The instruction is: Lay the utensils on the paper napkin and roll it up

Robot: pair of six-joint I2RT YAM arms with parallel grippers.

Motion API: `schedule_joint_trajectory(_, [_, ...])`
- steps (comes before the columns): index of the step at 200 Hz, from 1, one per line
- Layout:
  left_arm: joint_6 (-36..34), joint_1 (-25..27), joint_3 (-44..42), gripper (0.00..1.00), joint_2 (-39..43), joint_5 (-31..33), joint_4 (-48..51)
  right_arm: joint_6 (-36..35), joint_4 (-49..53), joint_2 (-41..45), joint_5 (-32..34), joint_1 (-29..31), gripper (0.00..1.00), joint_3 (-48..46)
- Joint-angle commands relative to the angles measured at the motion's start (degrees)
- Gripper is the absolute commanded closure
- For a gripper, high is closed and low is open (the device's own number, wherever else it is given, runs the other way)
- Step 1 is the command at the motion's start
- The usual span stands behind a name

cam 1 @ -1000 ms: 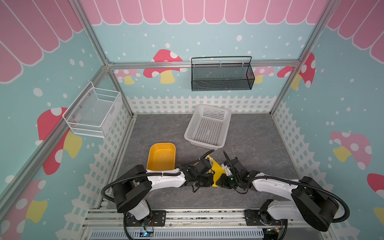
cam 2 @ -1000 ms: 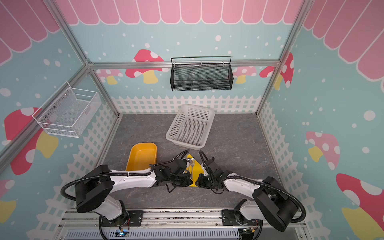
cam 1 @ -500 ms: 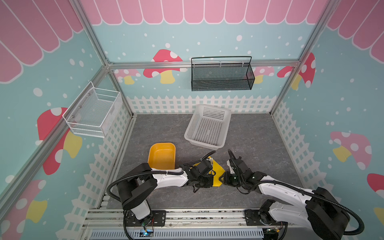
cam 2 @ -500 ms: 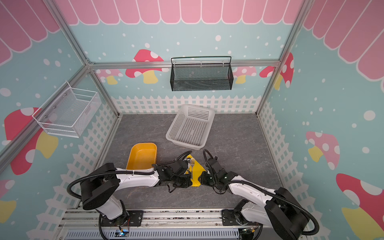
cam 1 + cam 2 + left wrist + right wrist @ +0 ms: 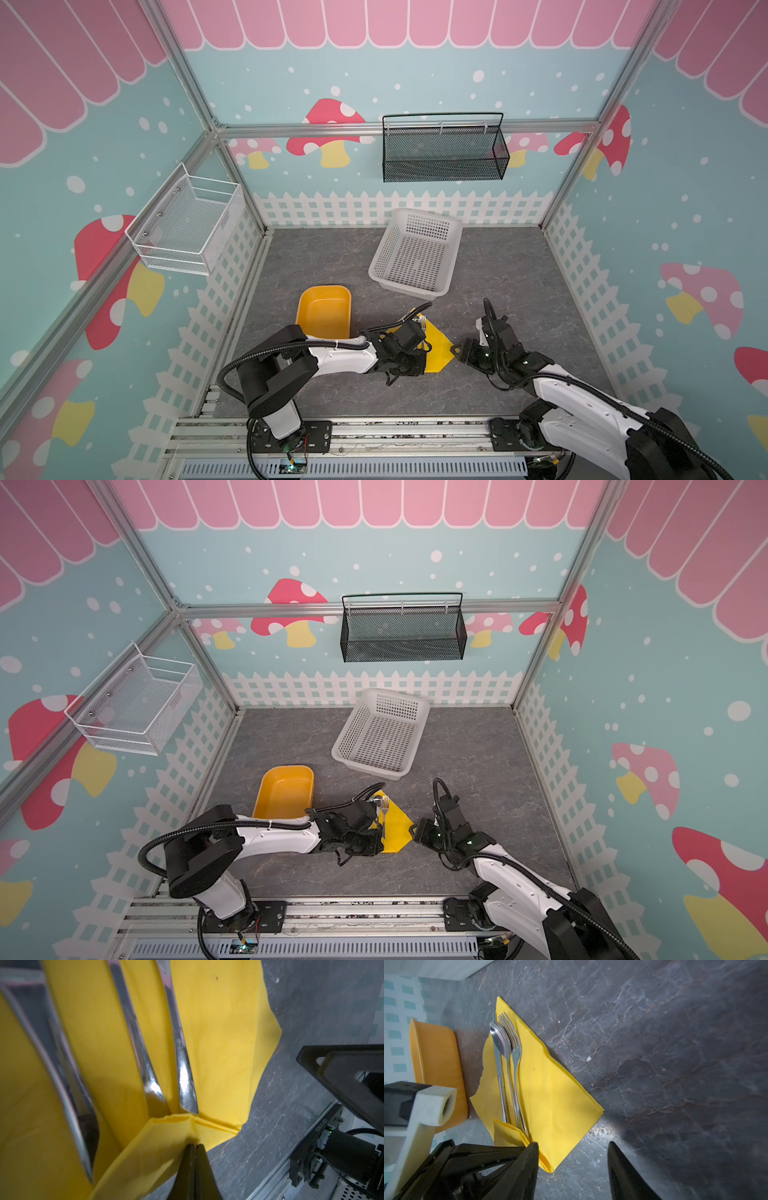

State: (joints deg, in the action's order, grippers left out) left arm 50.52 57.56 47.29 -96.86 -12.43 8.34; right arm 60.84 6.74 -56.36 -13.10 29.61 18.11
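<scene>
The bright yellow paper napkin [image 5: 554, 1095] lies on the grey floor in both top views [image 5: 436, 345] [image 5: 397, 825], with one near corner folded up. The utensils lie side by side on it: knife [image 5: 498, 1068], spoon [image 5: 500, 1041] and fork [image 5: 513, 1043]. Their shiny handles [image 5: 182, 1076] end at the fold. My left gripper [image 5: 195, 1145] [image 5: 419, 361] is shut on that folded corner. My right gripper [image 5: 572, 1144] [image 5: 459, 351] stands open just right of the napkin's right corner, holding nothing.
An orange-yellow plastic tray [image 5: 324, 309] sits just left of the napkin, behind my left arm. A white perforated basket [image 5: 415, 253] stands further back. A black mesh basket [image 5: 442, 149] hangs on the back wall and a white wire basket [image 5: 187, 224] on the left wall.
My right gripper has opened and drawn back to the right, off the napkin. My left gripper has stayed shut at the napkin's near corner.
</scene>
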Motion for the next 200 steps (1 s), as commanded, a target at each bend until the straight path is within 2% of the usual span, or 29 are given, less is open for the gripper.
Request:
schedule_joint_trajectory(1, [-0.8,0.3,-0.6,0.95,-0.7,1.1,0.7,-0.3,-3.9,-2.4,-3.0,-0.5,0.43,-0.2])
schedule_joint_trajectory(41, [-1.0,0.3,-0.7,0.95,-0.3,1.4,1.4,-1.1,-5.5,-7.2,-3.9,-0.6,0.43,0.9])
schedule_joint_trajectory(87, [-0.4,0.3,-0.3,0.95,-0.2,2.4,2.1,7.4,-12.6,-9.5,-6.6,-0.5,0.42,-3.4])
schedule_joint_trajectory(129, [0.1,0.3,-0.4,0.95,-0.1,2.5,1.7,10.7,-13.7,-8.5,-9.7,-0.3,0.42,-4.7])
schedule_joint_trajectory(141, [0.0,0.3,-0.3,0.95,0.0,2.5,1.7,11.5,-7.7,-7.4,-7.2,0.8,0.42,-3.2])
schedule_joint_trajectory(158, [0.0,0.4,0.0,0.95,0.0,2.3,1.8,13.2,-4.0,-5.2,-4.2,3.3,0.42,-2.3])
schedule_joint_trajectory(200, [0.6,0.3,0.0,0.95,0.6,2.1,2.0,19.4,-12.4,-5.3,-7.0,6.6,0.43,-5.3])
